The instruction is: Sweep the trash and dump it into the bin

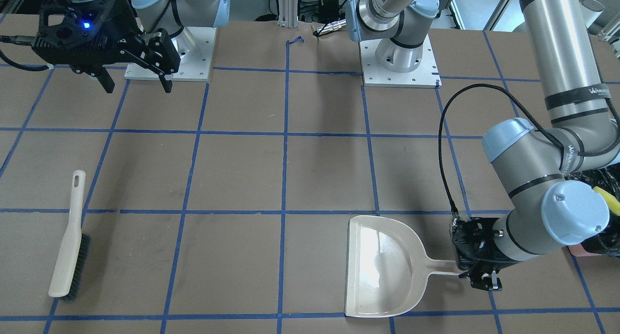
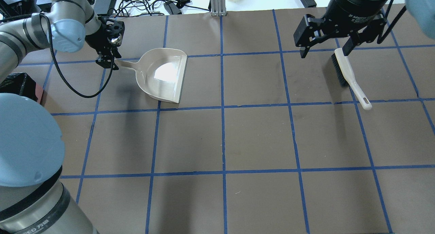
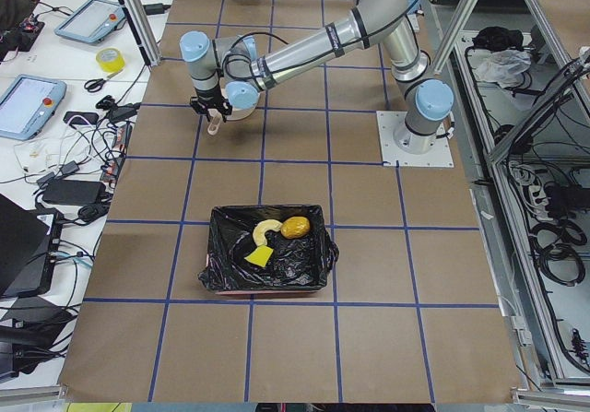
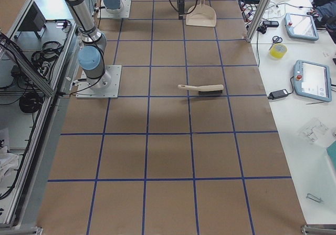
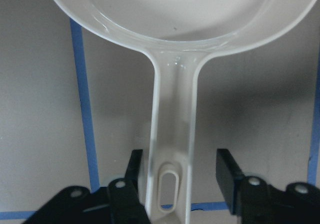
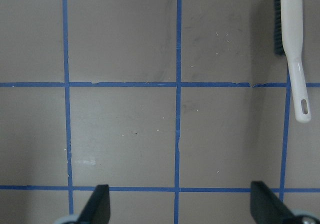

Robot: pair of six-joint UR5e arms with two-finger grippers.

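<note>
**Left gripper** (image 5: 180, 169): my two fingers (image 5: 227, 176) stand spread, one on each side of the dustpan's handle (image 5: 172, 124). One finger is just beside the handle and the other stands off from it; nothing is clamped.

**Dustpan** (image 2: 163, 76): lies flat on the table (image 2: 258, 139). Its long axis runs along the table's length, with the handle pointing toward my left end and the open mouth toward the table's middle.

**Right gripper** (image 6: 180, 204): my fingers (image 6: 100, 204) are spread wide and hold nothing, hanging above the table.

**Brush** (image 2: 350, 77): lies on the table below and beside the right gripper, apart from it. Its long axis is slanted, with the bristle end on the operators' side and the handle tip toward my base.

**Bin** (image 3: 221, 264): stands at my left end of the table, its long side running across the table's width.

**Trash**: all three pieces lie inside the bin, with the roll (image 3: 295, 227) touching the curved pastry piece (image 3: 265, 232) and the sponge wedge (image 3: 258, 257) just beside them.
</note>
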